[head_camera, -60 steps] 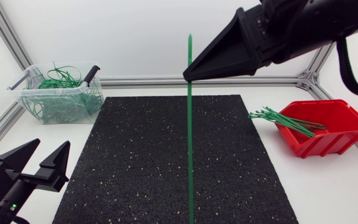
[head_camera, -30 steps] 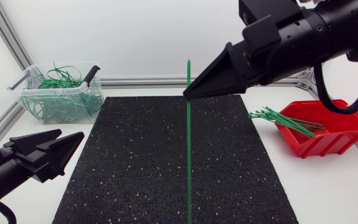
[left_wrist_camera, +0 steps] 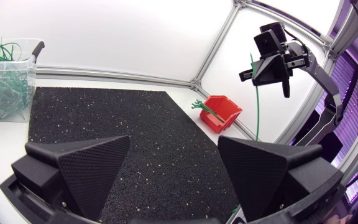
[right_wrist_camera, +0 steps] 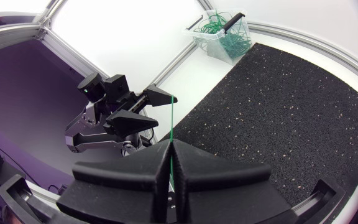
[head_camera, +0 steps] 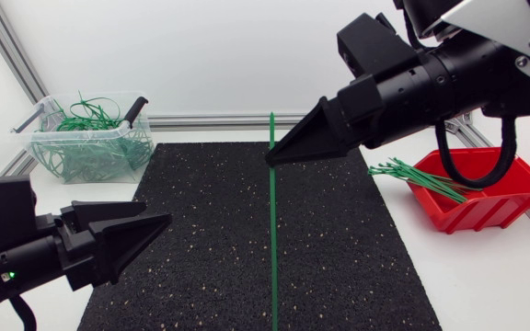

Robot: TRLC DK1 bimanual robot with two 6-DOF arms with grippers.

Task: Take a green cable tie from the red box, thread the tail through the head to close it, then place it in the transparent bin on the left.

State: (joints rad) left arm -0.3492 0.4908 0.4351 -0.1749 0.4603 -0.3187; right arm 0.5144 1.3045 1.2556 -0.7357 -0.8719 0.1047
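Judging the risk: left gripper (head_camera: 157, 217), fingers apart and empty, sits well aside of the green cable tie (head_camera: 272, 248); a grab at its dangling head end could set it swinging or twist it. Tie hangs vertical over the black mat (head_camera: 201, 184), pinched near its top by right gripper (head_camera: 270, 158), fingers clamped on it, short stub above
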